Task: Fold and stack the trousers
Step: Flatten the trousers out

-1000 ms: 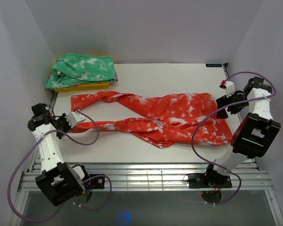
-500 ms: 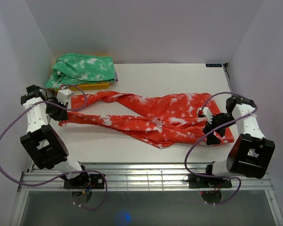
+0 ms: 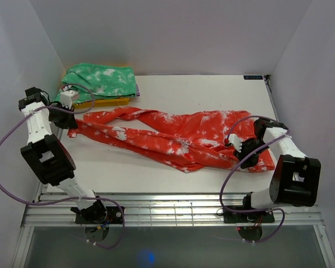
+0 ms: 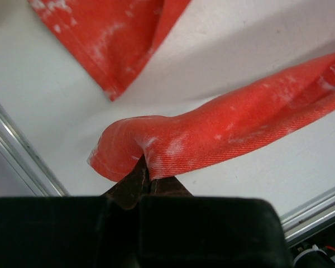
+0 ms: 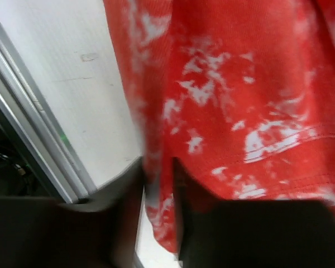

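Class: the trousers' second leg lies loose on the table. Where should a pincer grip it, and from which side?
At its flat cuff, coming from the left, where its hem faces; the left pincer holds the other cuff beside it.

The left arm's black gripper [image 4: 145, 177] pinched the red-orange tie-dyed cloth trousers [image 3: 178, 137]; the right arm's black gripper [image 5: 159, 195] straddled them, grip unclear.
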Motion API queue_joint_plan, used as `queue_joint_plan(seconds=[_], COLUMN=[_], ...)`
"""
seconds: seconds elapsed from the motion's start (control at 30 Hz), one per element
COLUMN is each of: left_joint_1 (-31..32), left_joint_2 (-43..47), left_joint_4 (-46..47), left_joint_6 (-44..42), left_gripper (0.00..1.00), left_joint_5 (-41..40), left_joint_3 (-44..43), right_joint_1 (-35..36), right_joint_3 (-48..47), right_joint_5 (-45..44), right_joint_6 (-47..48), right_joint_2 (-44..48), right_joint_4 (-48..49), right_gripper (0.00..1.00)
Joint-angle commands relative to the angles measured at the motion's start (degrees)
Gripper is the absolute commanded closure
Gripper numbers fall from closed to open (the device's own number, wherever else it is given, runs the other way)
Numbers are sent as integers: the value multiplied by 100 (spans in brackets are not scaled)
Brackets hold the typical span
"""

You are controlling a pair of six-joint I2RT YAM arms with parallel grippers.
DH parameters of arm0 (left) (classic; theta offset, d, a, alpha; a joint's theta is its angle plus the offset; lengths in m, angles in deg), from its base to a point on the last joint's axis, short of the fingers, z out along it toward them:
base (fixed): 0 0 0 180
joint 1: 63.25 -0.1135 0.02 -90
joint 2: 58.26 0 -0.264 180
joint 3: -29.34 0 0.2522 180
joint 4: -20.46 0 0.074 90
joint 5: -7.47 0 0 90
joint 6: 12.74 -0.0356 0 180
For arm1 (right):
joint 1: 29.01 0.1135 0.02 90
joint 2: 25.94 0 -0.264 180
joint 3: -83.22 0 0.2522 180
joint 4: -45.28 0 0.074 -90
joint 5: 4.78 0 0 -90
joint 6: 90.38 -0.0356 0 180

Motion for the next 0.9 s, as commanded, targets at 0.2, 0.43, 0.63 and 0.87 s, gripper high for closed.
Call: queue_joint_plan(seconds=[0.2, 0.43, 0.63, 0.87], left_joint_1=[40, -73, -600, -1960], left_joint_2=[-1860, -192, 1984, 2514], left_joint_4=[383, 1164, 1939, 1460], left_joint_6=[1638, 195, -2075, -3695], left_gripper=[100, 100, 100, 62], left_joint_5=[671, 960, 628, 423], left_joint_3=[-4797, -2314, 1964, 3579], right_joint_1=[-285, -294, -163, -136], right_joint_3=[-2151, -1407, 175, 748], right_joint_5=[955, 930, 404, 77], right_joint_6=[-1222, -635, 472, 1063], right_joint_2=[-435, 557, 1278, 2245], right_joint_4=[386, 658, 598, 817], right_gripper=[92, 92, 68, 26])
